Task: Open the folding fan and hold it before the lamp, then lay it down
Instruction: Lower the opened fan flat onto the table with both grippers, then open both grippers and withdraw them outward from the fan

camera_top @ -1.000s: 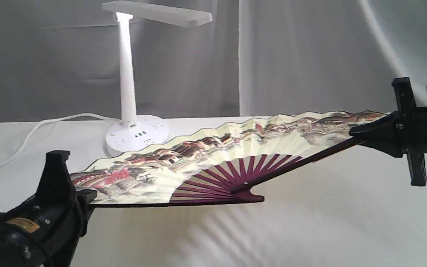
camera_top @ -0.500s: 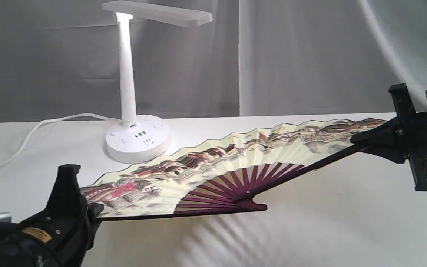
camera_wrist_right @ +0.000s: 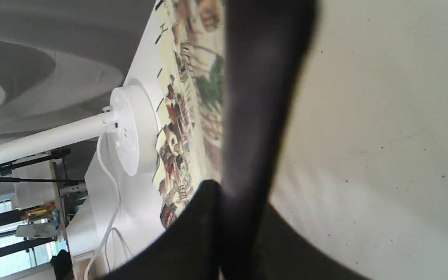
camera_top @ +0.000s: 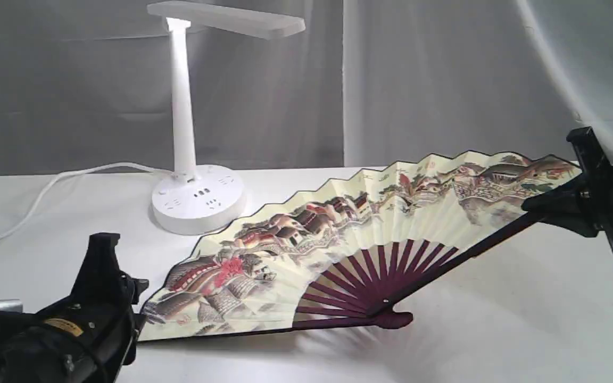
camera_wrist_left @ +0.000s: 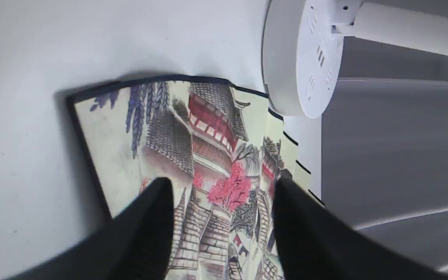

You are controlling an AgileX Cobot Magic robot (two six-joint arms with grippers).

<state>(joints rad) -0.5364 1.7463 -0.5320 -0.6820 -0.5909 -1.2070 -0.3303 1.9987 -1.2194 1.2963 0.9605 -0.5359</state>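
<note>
The folding fan (camera_top: 338,234) is spread wide, its painted cream leaf tilted toward the exterior view and its maroon ribs meeting at the pivot (camera_top: 386,318) low over the table. My right gripper (camera_top: 531,205) is shut on the fan's right guard rib (camera_wrist_right: 263,97). My left gripper (camera_top: 128,298) is at the fan's lower left end; its fingers (camera_wrist_left: 158,217) stand apart, open, with the leaf (camera_wrist_left: 212,155) showing between them. The lamp (camera_top: 181,106) stands behind the fan at the back left, with its bar head above.
The lamp's round base (camera_wrist_left: 298,58) sits close to the fan's upper edge. Its white cord (camera_top: 46,183) trails left across the white table (camera_top: 498,330). A grey curtain (camera_top: 445,80) hangs behind the table.
The fan has come down and shifted right, its face tipping up toward the camera and its left end sinking to the table. Both grippers have moved lower with it.
</note>
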